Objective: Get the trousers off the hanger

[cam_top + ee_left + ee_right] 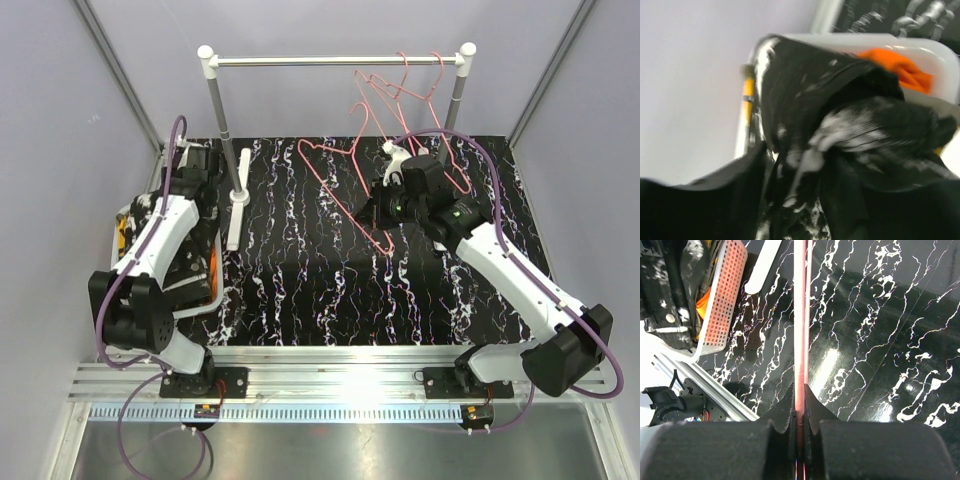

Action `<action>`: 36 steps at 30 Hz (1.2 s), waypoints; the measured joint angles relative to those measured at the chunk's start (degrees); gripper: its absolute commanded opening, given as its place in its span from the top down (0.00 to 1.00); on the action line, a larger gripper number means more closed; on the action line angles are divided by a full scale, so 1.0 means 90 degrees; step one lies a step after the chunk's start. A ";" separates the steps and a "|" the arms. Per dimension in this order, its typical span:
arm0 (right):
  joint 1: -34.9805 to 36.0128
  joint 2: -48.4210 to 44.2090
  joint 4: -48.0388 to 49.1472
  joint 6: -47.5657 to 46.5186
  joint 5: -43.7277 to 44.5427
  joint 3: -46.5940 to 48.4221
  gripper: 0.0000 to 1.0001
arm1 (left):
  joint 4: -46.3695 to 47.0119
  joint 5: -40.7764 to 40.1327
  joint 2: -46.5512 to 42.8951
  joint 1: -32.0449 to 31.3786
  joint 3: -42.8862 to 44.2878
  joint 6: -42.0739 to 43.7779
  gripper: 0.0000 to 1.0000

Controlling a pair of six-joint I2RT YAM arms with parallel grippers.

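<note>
The black white-speckled trousers (805,100) lie bunched in a white basket (940,55) at the table's left edge, on top of the bright orange trousers (905,70). I cannot pick out the olive pair. My left gripper (195,175) hangs over the basket (122,215). Its fingers (700,200) stand apart with the speckled cloth between them, in a blurred view. My right gripper (801,410) is shut on the wire of an empty pink hanger (801,315) and holds it (335,200) above the mid table.
A clothes rack's rail (330,61) crosses the back, with more empty pink hangers (400,90) at its right end. The left post's white foot (238,200) stands beside the basket (727,295). The table has a black marbled top (300,290).
</note>
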 measured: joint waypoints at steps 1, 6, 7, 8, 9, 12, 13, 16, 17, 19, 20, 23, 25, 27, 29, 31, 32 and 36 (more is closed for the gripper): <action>0.0000 0.0000 -0.0002 -0.0002 0.0000 0.0000 1.00 | -0.0063 0.0175 0.0010 0.0000 -0.0002 -0.0070 0.29; 0.0000 0.0000 -0.0039 -0.0034 0.0058 0.0000 1.00 | -0.0236 0.1052 -0.0457 0.0012 -0.0007 -0.0267 0.01; 0.0000 0.0000 -0.0066 -0.0044 0.0066 0.0002 1.00 | -0.0260 0.1248 -0.0636 0.0012 -0.0007 -0.0294 0.01; 0.0000 0.0000 -0.0104 -0.0058 0.0080 0.0007 1.00 | -0.0294 0.1496 -0.0920 0.0012 -0.0005 -0.0328 0.01; 0.0000 0.0000 -0.0148 -0.0073 0.0085 0.0012 1.00 | -0.0362 0.1817 -0.1406 0.0012 0.0032 -0.0376 0.01; 0.0000 -0.0002 -0.0270 -0.0102 0.0134 0.0049 1.00 | -0.0571 0.2395 -0.2229 0.0022 0.0476 -0.0546 0.01; 0.0000 -0.0007 -0.0272 -0.0104 0.0153 0.0051 1.00 | -0.0554 0.2484 -0.2455 0.0027 0.0644 -0.0629 0.01; 0.0000 -0.0022 -0.0274 -0.0104 0.0206 0.0058 1.00 | -0.0471 0.2528 -0.2832 0.0219 0.0920 -0.0908 0.04; 0.0000 -0.0019 -0.0274 -0.0104 0.0219 0.0066 1.00 | -0.0457 0.2531 -0.2861 0.0350 0.0964 -0.1032 0.06; 0.0000 -0.0019 -0.0282 -0.0102 0.0226 0.0100 1.00 | -0.0432 0.2640 -0.2725 0.0750 0.0935 -0.1258 0.15; 0.0000 -0.0019 -0.0301 -0.0104 0.0236 0.0134 1.00 | -0.0408 0.2732 -0.2550 0.0962 0.0869 -0.1387 0.16; 0.0000 -0.0024 -0.0391 -0.0112 0.0301 0.0250 1.00 | -0.0223 0.3152 -0.1863 0.1537 0.0452 -0.1758 0.24; 0.0000 -0.0027 -0.0520 -0.0141 0.0449 0.0384 1.00 | -0.0058 0.3541 -0.1205 0.1749 0.0061 -0.1977 0.29; 0.0000 -0.0036 -0.0641 -0.0185 0.0680 0.0537 1.00 | 0.0274 0.3917 -0.0593 0.1780 -0.0457 -0.2239 0.36; 0.0000 -0.0053 -0.0729 -0.0233 0.0918 0.0682 1.00 | 0.0673 0.4160 -0.0126 0.1775 -0.0928 -0.2535 0.37; 0.0000 -0.0053 -0.0804 -0.0282 0.1090 0.0852 1.00 | 0.1081 0.4197 0.0005 0.1804 -0.1195 -0.2815 0.38; 0.0000 -0.0053 -0.0838 -0.0301 0.1175 0.0937 1.00 | 0.1209 0.4211 -0.0046 0.1843 -0.1292 -0.2951 0.37; 0.0000 -0.0044 -0.0920 -0.0340 0.1326 0.1236 1.00 | 0.1615 0.4109 -0.0146 0.1848 -0.1630 -0.3385 0.34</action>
